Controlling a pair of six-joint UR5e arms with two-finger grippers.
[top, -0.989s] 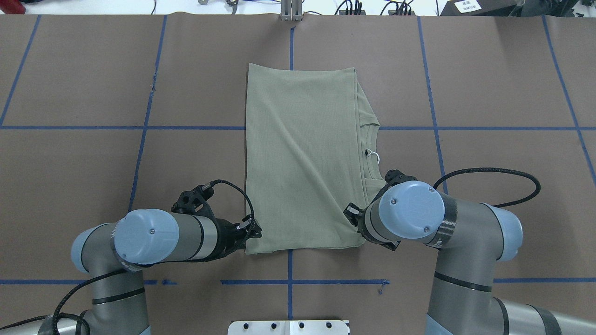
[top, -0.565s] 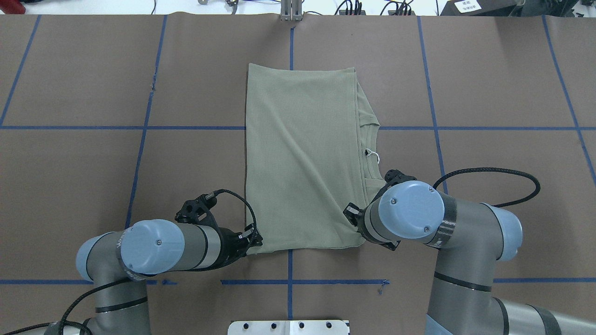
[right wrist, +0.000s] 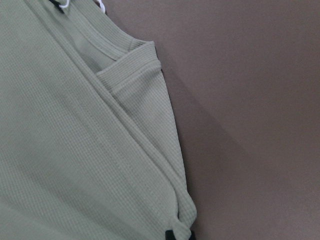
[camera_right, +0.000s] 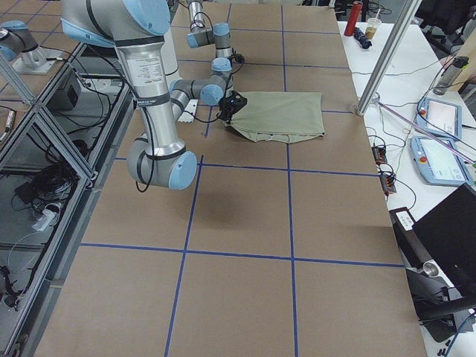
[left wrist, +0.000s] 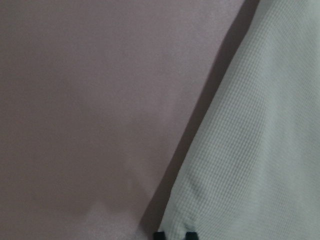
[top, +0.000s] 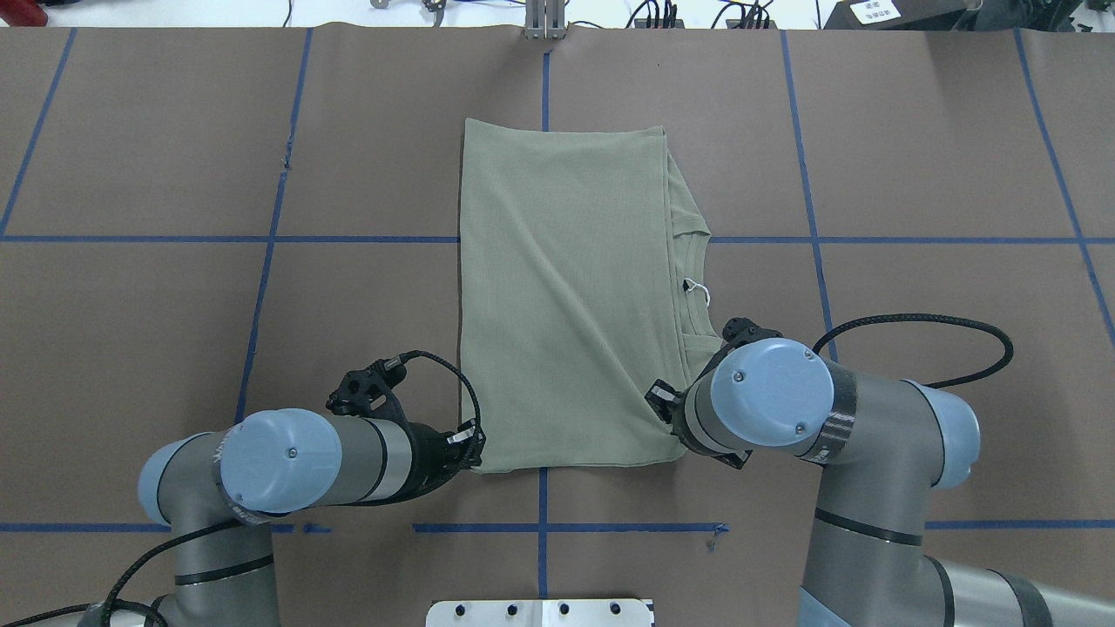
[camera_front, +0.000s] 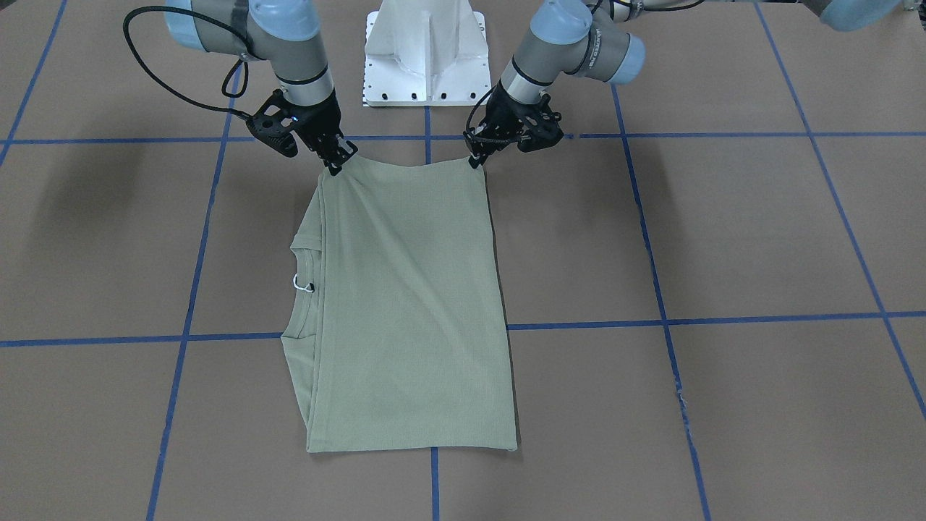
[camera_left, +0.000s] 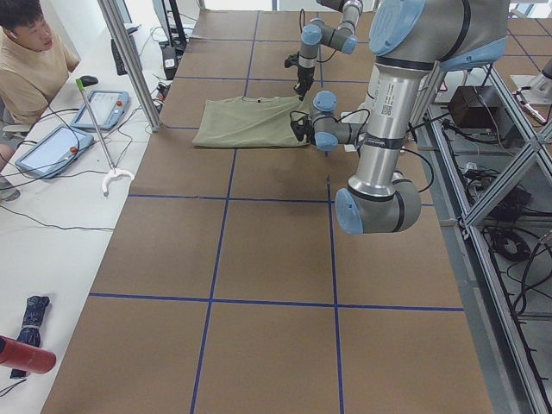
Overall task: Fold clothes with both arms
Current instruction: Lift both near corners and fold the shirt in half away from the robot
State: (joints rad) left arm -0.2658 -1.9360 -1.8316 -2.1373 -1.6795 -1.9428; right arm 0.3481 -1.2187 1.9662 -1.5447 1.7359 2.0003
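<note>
The sage-green shirt (top: 566, 296) lies folded into a long rectangle at the middle of the table, its collar (top: 694, 261) and white tag (camera_front: 302, 284) on the robot's right side. My left gripper (top: 470, 453) is shut on the shirt's near left corner; the left wrist view shows fabric (left wrist: 260, 150) between the fingertips. My right gripper (camera_front: 334, 166) is shut on the near right corner; in the overhead view it is hidden under the wrist. The right wrist view shows the layered shirt edge (right wrist: 135, 100). The near hem (camera_front: 405, 165) is stretched between both grippers.
The brown table cover has a grid of blue tape (top: 279, 239). The white robot base (camera_front: 423, 51) stands just behind the grippers. An operator (camera_left: 30, 60) sits at the far side bench with tablets (camera_left: 99, 108). Cables and gear (top: 740, 13) lie beyond the far edge.
My left gripper has closed from half open onto the shirt's near left corner. The right arm has barely moved.
</note>
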